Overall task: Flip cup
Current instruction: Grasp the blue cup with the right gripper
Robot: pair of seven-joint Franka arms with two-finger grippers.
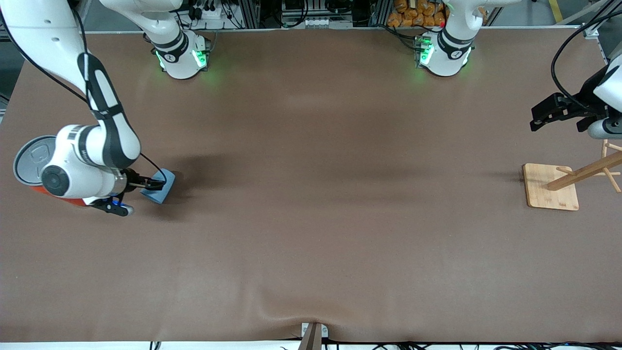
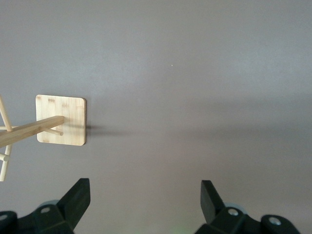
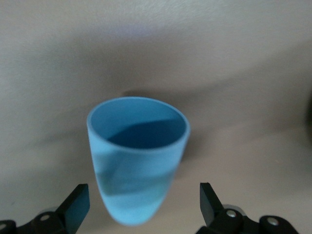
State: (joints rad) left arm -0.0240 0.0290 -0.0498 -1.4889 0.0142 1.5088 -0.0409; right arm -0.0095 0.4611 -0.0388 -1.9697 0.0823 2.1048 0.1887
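The light-blue cup (image 1: 162, 187) lies tilted on its side on the table at the right arm's end. In the right wrist view the cup (image 3: 139, 156) shows its darker blue inside, with the rim pointing away from the hand and the narrow base toward it. My right gripper (image 1: 153, 185) is low at the cup's base and open. Its fingers (image 3: 78, 202) stand either side of the base (image 3: 144, 197) and do not touch it. My left gripper (image 1: 535, 124) waits open and empty in the air at the left arm's end; it also shows in the left wrist view (image 2: 145, 191).
An orange can with a grey lid (image 1: 30, 159) stands beside the right arm's wrist, partly hidden by it. A wooden rack on a square bamboo base (image 1: 551, 193) stands under the left gripper's end; it also shows in the left wrist view (image 2: 61, 120).
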